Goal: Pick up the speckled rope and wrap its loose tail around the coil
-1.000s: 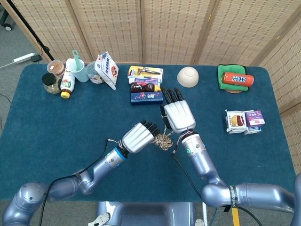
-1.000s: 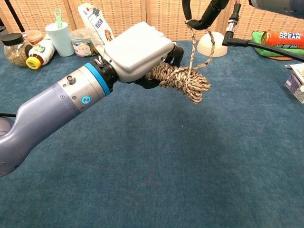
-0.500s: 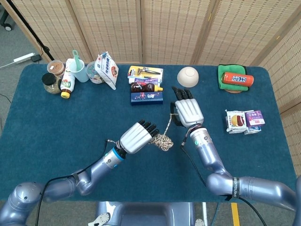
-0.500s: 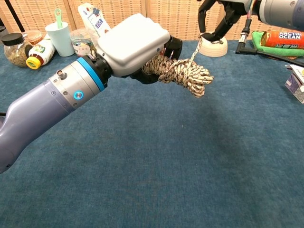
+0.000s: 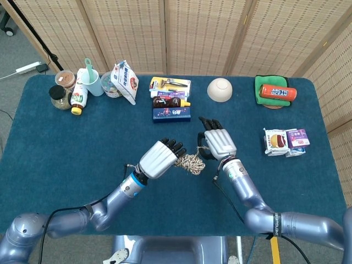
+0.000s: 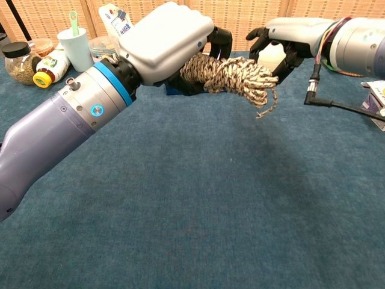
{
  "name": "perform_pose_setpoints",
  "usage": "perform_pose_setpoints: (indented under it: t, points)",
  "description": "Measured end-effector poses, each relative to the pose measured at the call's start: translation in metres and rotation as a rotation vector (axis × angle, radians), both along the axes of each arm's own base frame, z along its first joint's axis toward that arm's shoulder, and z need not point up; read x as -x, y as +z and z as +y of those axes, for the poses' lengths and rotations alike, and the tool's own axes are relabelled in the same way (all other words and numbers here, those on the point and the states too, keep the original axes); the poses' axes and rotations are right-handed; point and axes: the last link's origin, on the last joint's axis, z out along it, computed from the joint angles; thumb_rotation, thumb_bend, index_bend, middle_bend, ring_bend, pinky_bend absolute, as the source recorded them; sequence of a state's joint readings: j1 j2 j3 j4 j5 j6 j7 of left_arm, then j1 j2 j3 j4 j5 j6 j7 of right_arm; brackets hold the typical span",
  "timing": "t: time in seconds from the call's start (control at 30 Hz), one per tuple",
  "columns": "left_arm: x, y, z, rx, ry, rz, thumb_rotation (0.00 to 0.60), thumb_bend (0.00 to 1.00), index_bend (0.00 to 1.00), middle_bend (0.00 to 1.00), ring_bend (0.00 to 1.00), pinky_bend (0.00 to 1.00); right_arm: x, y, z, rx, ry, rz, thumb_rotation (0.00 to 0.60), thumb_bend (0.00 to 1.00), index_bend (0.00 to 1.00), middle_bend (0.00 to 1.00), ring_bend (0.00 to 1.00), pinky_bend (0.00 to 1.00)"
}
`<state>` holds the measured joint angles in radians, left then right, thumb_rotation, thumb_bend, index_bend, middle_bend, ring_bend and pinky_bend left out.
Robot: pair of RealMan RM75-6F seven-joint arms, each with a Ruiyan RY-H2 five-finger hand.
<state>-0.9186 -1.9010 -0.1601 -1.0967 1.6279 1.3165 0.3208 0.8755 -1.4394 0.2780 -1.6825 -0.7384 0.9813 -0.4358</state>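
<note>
I am working two robot hands above a blue table (image 5: 66, 143). My left hand (image 5: 159, 158) grips one end of the speckled rope (image 6: 234, 75), fingers wrapped round the coil, and holds it up off the table, about the middle of it. The coil sticks out sideways from the fist toward my right hand (image 5: 218, 142), which sits just beside the far end of the bundle.

In the chest view the right hand's fingers (image 6: 283, 60) are curled in, close behind the coil. I cannot tell whether they are pinching a strand or only touching the rope. A short loose tail (image 6: 267, 105) dangles from the bundle's far end, hanging free.

I judge the wrapping is well along: most of the rope looks bundled, with that short end and a strand to my right hand still unwrapped. The next move, I think, calls for the right hand to catch the dangling end and pass it round or tuck it into the bundle, while the left hand keeps the coil steady. With so short an end, the pinch must be precise.
</note>
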Motion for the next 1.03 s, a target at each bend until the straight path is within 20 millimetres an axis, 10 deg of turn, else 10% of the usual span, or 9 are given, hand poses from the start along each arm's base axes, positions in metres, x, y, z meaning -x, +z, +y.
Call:
perform_pose_setpoints:
  t: [0.43,0.57,0.77,1.03]
  points:
    - [-0.007,0.003,-0.001,-0.038,0.034,-0.054,0.6,0.4,0.71,0.54,0.54,0.67,0.008,-0.015,0.025,-0.117,-0.031,-0.042,0.6,0.56,0.69,0.0,0.0,0.0]
    - [-0.009,0.006,-0.001,-0.042,0.041,-0.074,0.6,0.4,0.71,0.54,0.53,0.67,0.007,-0.016,0.031,-0.137,-0.022,-0.059,0.6,0.55,0.49,0.0,0.0,0.0]
    - [-0.009,0.012,-0.002,-0.046,0.053,-0.093,0.6,0.4,0.71,0.54,0.54,0.67,0.008,-0.014,0.038,-0.145,0.003,-0.055,0.6,0.01,0.0,0.0,0.0,0.0]
    - [-0.009,0.022,-0.008,-0.037,0.073,-0.13,0.6,0.4,0.71,0.54,0.54,0.67,0.012,-0.002,0.049,-0.147,-0.011,-0.056,0.6,0.0,0.0,0.0,0.0,0.0]
